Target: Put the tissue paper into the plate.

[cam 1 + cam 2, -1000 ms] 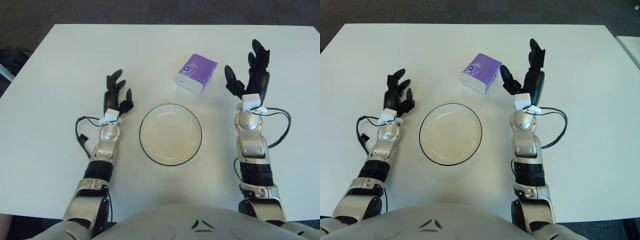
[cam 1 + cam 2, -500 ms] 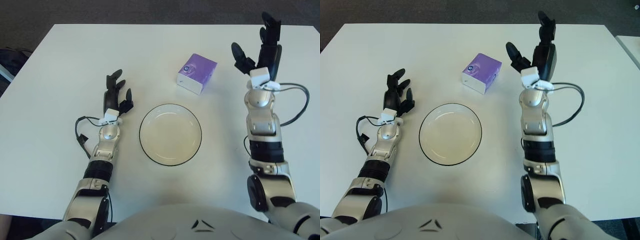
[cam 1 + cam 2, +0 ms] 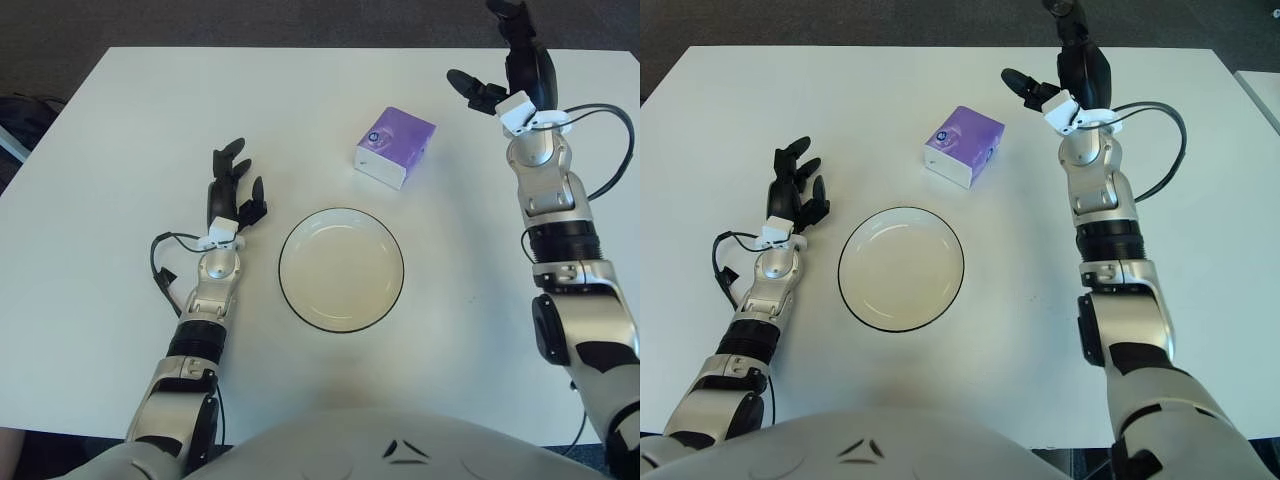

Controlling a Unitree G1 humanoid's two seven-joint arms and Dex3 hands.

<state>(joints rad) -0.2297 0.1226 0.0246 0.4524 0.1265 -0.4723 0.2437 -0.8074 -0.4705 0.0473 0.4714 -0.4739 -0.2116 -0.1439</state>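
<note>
A purple and white tissue pack (image 3: 394, 147) lies on the white table (image 3: 120, 110), just beyond a round white plate (image 3: 341, 269) with a dark rim; the plate holds nothing. My right hand (image 3: 500, 55) is raised past the pack, up and to its right near the table's far edge, with fingers spread and holding nothing. Left of the plate shows my left hand (image 3: 232, 188), its fingers relaxed and holding nothing.
A black cable loops from my right wrist (image 3: 610, 120) over the table's right side. Another cable (image 3: 160, 262) curls beside my left forearm. Dark floor lies beyond the table's far edge.
My right arm has stretched forward and up, carrying the hand from beside the pack to beyond it near the far edge. Left hand, pack and plate have not moved.
</note>
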